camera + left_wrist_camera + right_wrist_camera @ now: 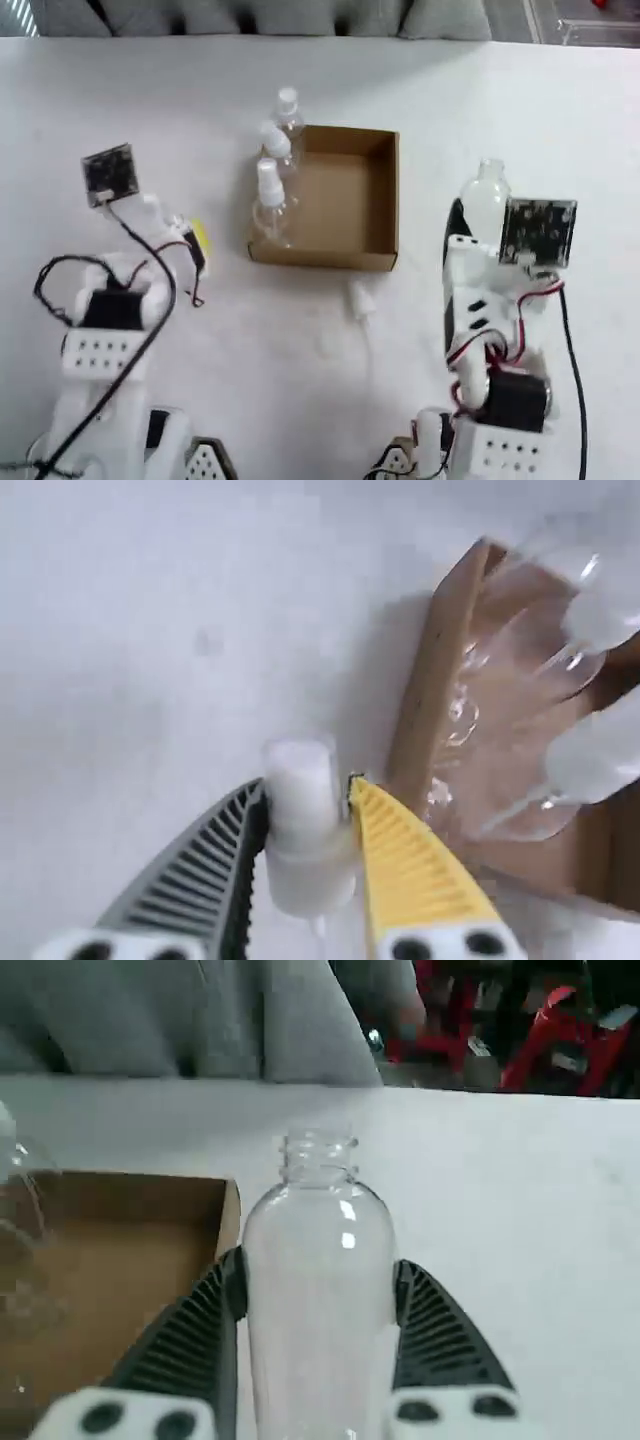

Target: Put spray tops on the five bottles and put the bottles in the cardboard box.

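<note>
The cardboard box (345, 200) sits mid-table. Three clear bottles with white spray tops (273, 180) stand along its left side, seen over the wall in the left wrist view (530, 680). My left gripper (305, 792) is shut on a white spray top (298, 765), held just off the box's outer wall (430, 680); in the high view it (195, 243) is left of the box. My right gripper (318, 1278) is shut on an upright clear bottle (315, 1210) with a bare threaded neck, right of the box (487, 195). A loose spray top (358, 300) lies in front of the box.
The white table (200, 110) spreads around the box on all sides. The right half of the box floor (120, 1250) is bare cardboard. Grey cloth and red equipment lie beyond the table's far edge.
</note>
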